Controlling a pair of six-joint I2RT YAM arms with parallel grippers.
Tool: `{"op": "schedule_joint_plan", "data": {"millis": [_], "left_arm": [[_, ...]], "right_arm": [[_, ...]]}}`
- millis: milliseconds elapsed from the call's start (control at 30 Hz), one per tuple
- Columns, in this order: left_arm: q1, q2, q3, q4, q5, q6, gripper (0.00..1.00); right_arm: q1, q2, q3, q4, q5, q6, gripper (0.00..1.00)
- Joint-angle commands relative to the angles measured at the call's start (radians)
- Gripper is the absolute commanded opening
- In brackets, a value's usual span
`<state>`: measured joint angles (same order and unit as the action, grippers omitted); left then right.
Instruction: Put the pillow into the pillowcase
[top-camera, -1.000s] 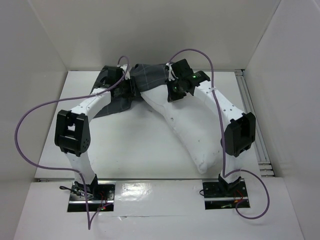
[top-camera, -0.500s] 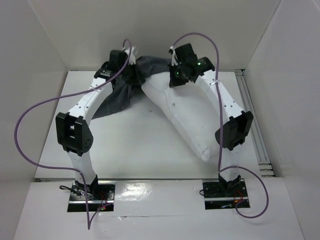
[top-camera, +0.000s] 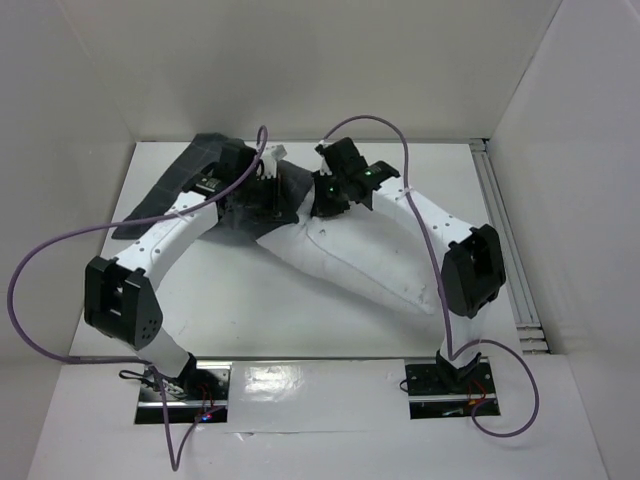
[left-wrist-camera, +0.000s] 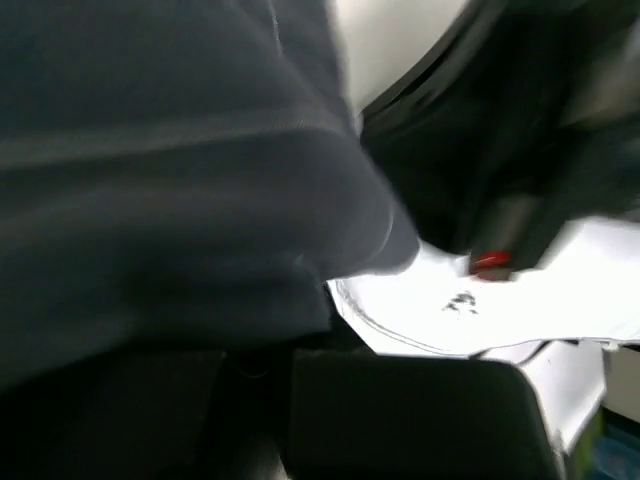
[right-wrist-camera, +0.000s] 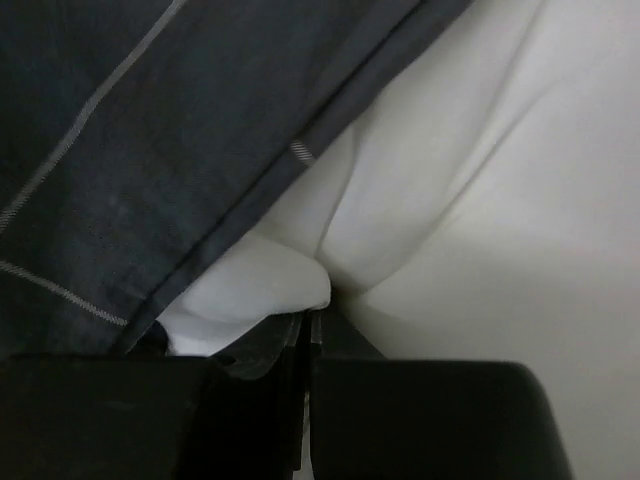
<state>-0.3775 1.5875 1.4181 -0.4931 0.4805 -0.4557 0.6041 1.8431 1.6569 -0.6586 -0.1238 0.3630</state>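
Pillow (top-camera: 370, 265) dragged leftward | left end effector (top-camera: 268, 187) pinching pillowcase (top-camera: 165, 195) | right end effector (top-camera: 322, 196) clamped on pillow

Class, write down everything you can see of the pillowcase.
The pillowcase is limp dark charcoal cloth with thin light grid lines and a stitched hem. It lies rumpled on the far left of the table, its edge overlapping the far end of the white pillow. The left gripper is shut on its cloth.

pillowcase (top-camera: 165, 195): charcoal, grid-lined, limp, far left | pillow (top-camera: 365, 268): white, plump, diagonal, far end under pillowcase edge
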Motion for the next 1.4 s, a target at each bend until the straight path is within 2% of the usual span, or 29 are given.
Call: {"op": "schedule_joint_plan", "data": {"millis": [0, 100, 133, 200, 233, 300, 333, 367, 400, 433, 500, 533, 567, 667, 733, 800, 867, 900, 933, 967, 1000, 1067, 1100, 1200, 1267, 1300, 1367], "left_arm": [[-0.012, -0.05, 0.08, 0.03, 0.066, -0.023, 0.0], [0.012, 0.026, 0.239, -0.025, 0.066, 0.003, 0.0], [0.012, 0.058, 0.393, -0.073, 0.079, 0.015, 0.0], [0.035, 0.169, 0.581, -0.139, 0.098, 0.015, 0.0], [0.035, 0.199, 0.758, -0.171, 0.11, 0.025, 0.0], [0.045, 0.238, 0.853, -0.214, 0.135, 0.012, 0.0], [0.045, 0.224, 0.826, -0.214, 0.148, 0.003, 0.0], [0.045, 0.201, 0.771, -0.184, 0.164, -0.006, 0.0], [0.045, 0.127, 0.693, -0.161, 0.174, -0.006, 0.0], [0.035, 0.077, 0.485, -0.129, 0.184, -0.021, 0.0], [0.023, -0.03, 0.244, -0.05, 0.184, -0.055, 0.0], [0.014, -0.129, 0.02, 0.017, 0.184, -0.073, 0.0], [0.014, -0.173, -0.078, 0.039, 0.184, -0.107, 0.0], [-0.006, -0.301, -0.346, 0.053, 0.194, -0.144, 0.0], [-0.006, -0.345, -0.407, 0.053, 0.194, -0.159, 0.0], [-0.006, -0.37, -0.384, -0.027, 0.155, -0.141, 0.01], [-0.006, -0.37, -0.278, -0.1, 0.075, -0.111, 0.33], [-0.006, -0.353, -0.233, -0.173, 0.02, -0.074, 0.66], [-0.006, -0.339, -0.185, -0.211, 0.02, -0.057, 0.66], [-0.006, -0.327, -0.136, -0.243, -0.031, -0.037, 0.82], [-0.006, -0.313, -0.043, -0.274, -0.052, -0.009, 0.86], [-0.006, -0.275, 0.037, -0.331, -0.095, 0.014, 0.86], [-0.006, -0.274, 0.097, -0.331, -0.095, 0.026, 0.78], [0.017, -0.219, 0.174, -0.322, -0.146, 0.026, 0.68], [0.028, -0.173, 0.212, -0.321, -0.224, 0.003, 0.7], [0.041, -0.111, 0.252, -0.321, -0.259, -0.015, 0.74], [0.061, -0.02, 0.323, -0.36, -0.346, -0.073, 0.78]], "right_arm": [[-0.049, 0.004, 0.038, 0.094, 0.067, 0.063, 0.0], [-0.113, 0.016, 0.229, 0.056, 0.131, 0.063, 0.0], [-0.139, 0.025, 0.339, 0.047, 0.171, 0.063, 0.0], [-0.148, 0.025, 0.443, 0.031, 0.211, 0.054, 0.0], [-0.148, 0.025, 0.525, 0.018, 0.229, 0.045, 0.0], [-0.119, 0.025, 0.558, 0.017, 0.251, 0.045, 0.0], [-0.104, -0.008, 0.558, 0.017, 0.26, 0.045, 0.0], [-0.057, -0.027, 0.491, 0.034, 0.286, 0.036, 0.0], [-0.034, -0.047, 0.442, 0.049, 0.302, 0.036, 0.0], [-0.006, -0.092, 0.384, 0.066, 0.318, 0.048, 0.0], [0.065, -0.14, 0.157, 0.132, 0.328, 0.092, 0.0], [0.086, -0.18, 0.076, 0.152, 0.341, 0.117, 0.0], [0.107, -0.197, -0.077, 0.178, 0.314, 0.176, 0.0], [0.137, -0.229, -0.277, 0.275, 0.273, 0.279, 0.0], [0.146, -0.252, -0.327, 0.339, 0.219, 0.292, 0.0], [0.155, -0.252, -0.313, 0.305, 0.219, 0.292, 0.02], [0.155, -0.252, -0.28, 0.265, 0.23, 0.292, 0.12], [0.155, -0.252, -0.244, 0.222, 0.239, 0.278, 0.26], [0.155, -0.265, -0.227, 0.199, 0.254, 0.266, 0.36], [0.155, -0.265, -0.209, 0.168, 0.271, 0.266, 0.49], [0.155, -0.277, -0.166, 0.133, 0.321, 0.242, 0.6], [0.155, -0.286, -0.122, 0.019, 0.395, 0.222, 0.76], [0.146, -0.297, -0.088, -0.039, 0.464, 0.2, 0.79], [0.102, -0.321, -0.051, -0.096, 0.535, 0.171, 0.86], [0.024, -0.321, -0.037, -0.11, 0.553, 0.137, 0.88], [-0.012, -0.321, -0.02, -0.11, 0.553, 0.128, 0.89], [-0.136, -0.295, 0.023, -0.128, 0.481, 0.106, 0.91]]}}
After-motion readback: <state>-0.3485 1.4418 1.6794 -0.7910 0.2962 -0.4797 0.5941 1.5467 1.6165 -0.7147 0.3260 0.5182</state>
